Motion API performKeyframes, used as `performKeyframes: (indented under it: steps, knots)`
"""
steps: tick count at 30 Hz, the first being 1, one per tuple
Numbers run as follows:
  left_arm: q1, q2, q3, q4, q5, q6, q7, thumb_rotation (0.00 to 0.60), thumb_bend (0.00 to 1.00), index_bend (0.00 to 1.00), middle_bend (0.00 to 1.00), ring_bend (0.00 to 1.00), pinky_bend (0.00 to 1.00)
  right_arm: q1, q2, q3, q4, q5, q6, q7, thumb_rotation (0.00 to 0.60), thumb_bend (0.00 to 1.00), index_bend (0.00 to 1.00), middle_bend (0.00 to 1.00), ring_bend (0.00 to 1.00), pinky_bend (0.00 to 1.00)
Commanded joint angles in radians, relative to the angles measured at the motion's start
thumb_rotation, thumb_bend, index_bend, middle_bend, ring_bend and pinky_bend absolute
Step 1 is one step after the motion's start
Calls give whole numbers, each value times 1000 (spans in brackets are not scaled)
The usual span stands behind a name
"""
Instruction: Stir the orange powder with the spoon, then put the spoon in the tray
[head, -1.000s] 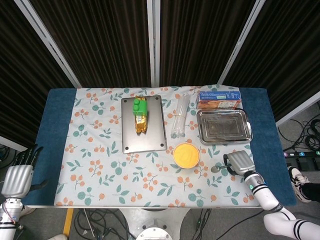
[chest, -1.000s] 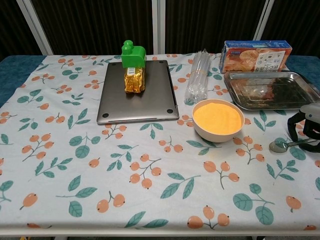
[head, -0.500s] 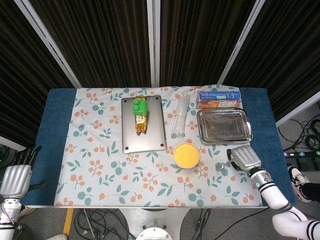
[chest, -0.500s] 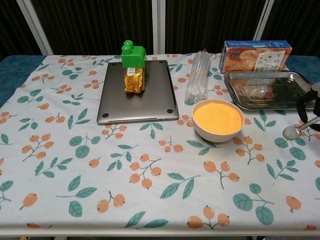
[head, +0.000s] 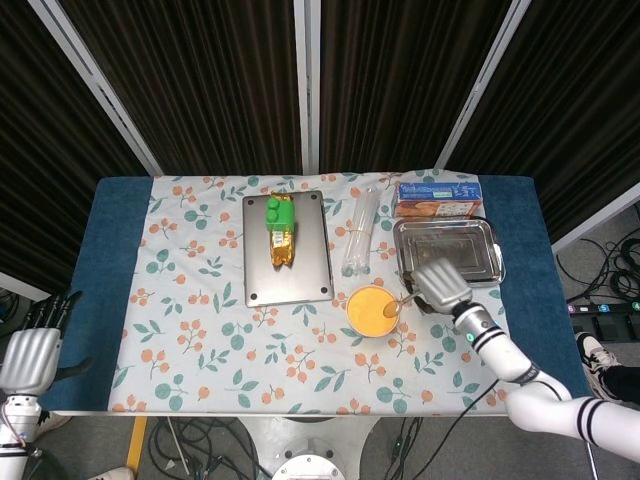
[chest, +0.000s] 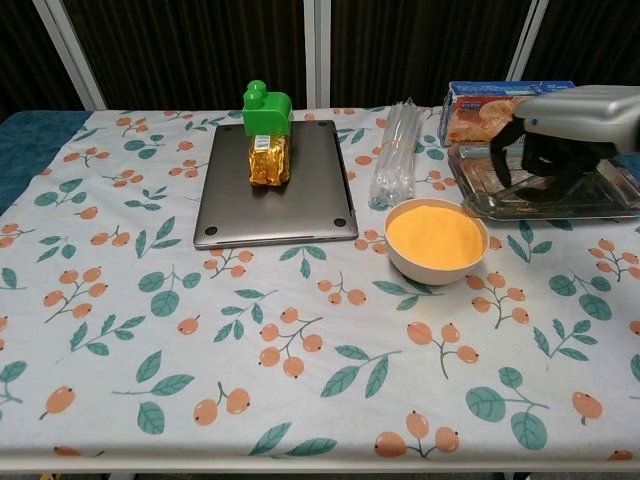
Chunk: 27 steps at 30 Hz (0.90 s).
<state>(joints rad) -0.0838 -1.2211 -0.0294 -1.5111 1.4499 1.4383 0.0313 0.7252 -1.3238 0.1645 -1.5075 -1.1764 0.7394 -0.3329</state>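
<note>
Our right hand (head: 440, 283) pinches the spoon (head: 398, 303), its handle slanting down-left so the tip sits over the right rim of the bowl of orange powder (chest: 436, 238). The tray (chest: 610, 197) lies just behind. Our left hand (head: 32, 352) hangs empty with fingers apart, well apart from the bowl.

Both hands have silver-grey metal backs and black fingers: the right hand (head: 440, 283), the left hand (head: 30, 352). The right forearm (head: 545, 395) is white with black bands and a small green light.
</note>
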Motion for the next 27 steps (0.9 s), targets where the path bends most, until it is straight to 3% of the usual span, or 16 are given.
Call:
performKeyframes:
  steps: [1, 8, 13, 27]
  knots:
    - [2, -1, 1, 4, -4, -2, -5, 600, 38, 103, 117, 98, 131, 59, -61, 16, 41, 63, -46, -48, 600, 362, 571, 905, 895, 982]
    - [3, -4, 3, 15, -12, -12, -19, 600, 39, 103, 117, 99, 130, 117, -123, -10, 91, 141, -60, -128, 600, 350, 499, 905, 892, 979]
    - [2, -7, 1, 23, -13, -16, -26, 600, 38, 103, 117, 99, 130, 120, -108, -30, 58, 161, -41, -138, 600, 232, 370, 905, 891, 978]
    - [0, -8, 3, 14, -9, -17, -24, 600, 38, 102, 117, 98, 130, 133, -84, -60, 47, 116, -21, -109, 600, 232, 385, 908, 891, 978]
